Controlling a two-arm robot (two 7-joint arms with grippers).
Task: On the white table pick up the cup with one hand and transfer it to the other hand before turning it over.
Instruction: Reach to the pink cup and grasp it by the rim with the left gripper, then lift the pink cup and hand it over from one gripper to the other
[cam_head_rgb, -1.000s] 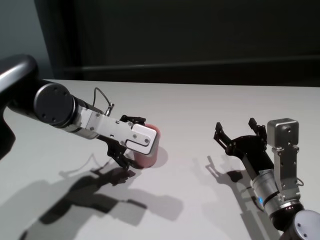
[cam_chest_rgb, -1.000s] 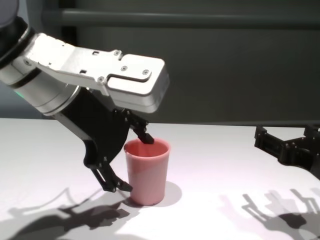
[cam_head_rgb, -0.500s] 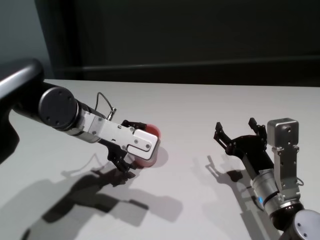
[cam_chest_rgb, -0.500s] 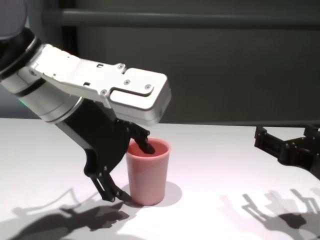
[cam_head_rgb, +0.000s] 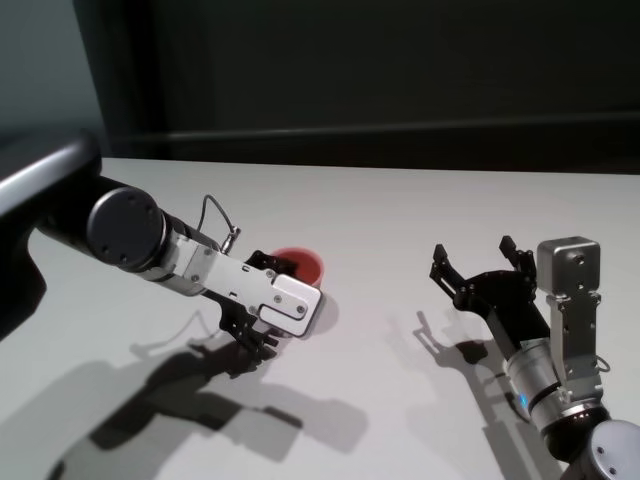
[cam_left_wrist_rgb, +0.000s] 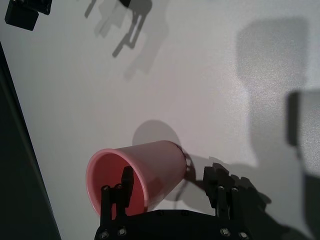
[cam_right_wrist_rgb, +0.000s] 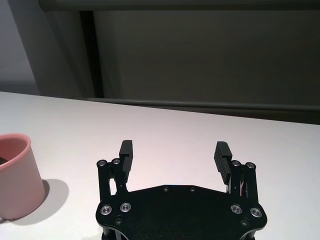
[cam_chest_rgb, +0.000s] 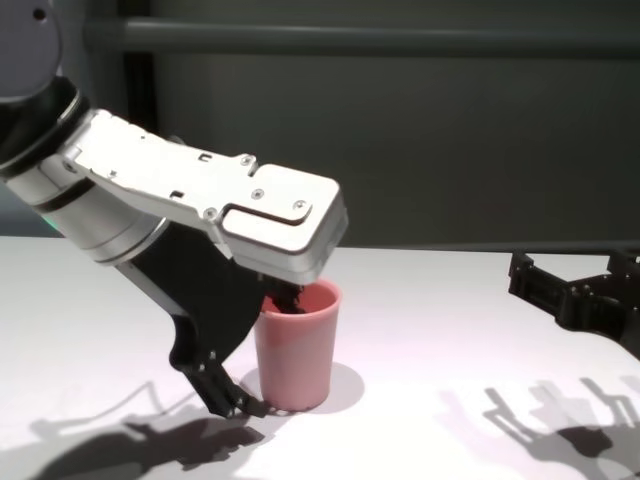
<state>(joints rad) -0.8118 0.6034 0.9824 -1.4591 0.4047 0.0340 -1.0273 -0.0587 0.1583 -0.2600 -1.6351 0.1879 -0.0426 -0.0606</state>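
Chest view: the left gripper (cam_chest_rgb: 262, 350) is sinking lower over the cup (cam_chest_rgb: 296, 345) than it stood a sec ago, w/ one finger now going well down inside the mouth and the other finger (cam_chest_rgb: 222, 392) reaching almost to the tabletop outside the wall. The cup is standing upright on the white table (cam_chest_rgb: 450, 330), left of centre, and isn't lifted yet. Meaning for the task: the pick-up step is only just getting underway; hand-over and flip are both still to come.

Left wrist view: the inner finger (cam_left_wrist_rgb: 126, 186) is sitting inside the cup (cam_left_wrist_rgb: 140, 172), near the rim, while the outer finger (cam_left_wrist_rgb: 216, 181) is hanging clear of the pink wall, w/ a visible gap btwn pad and plastic. So the jaws are straddling one side of the wall, spread wide, not clamped; nothing is being held at this moment. They are probably just starting to narrow, judging by the pose, but contact on both sides isn't showing.

Head view: the right gripper (cam_head_rgb: 480, 265) is waiting well apart from the cup (cam_head_rgb: 300, 268), on the right side of the table, fingers toward the back of the table.

Right wrist view: its fingers (cam_right_wrist_rgb: 126, 152) are standing fully apart and empty, ready as the receiving hand.
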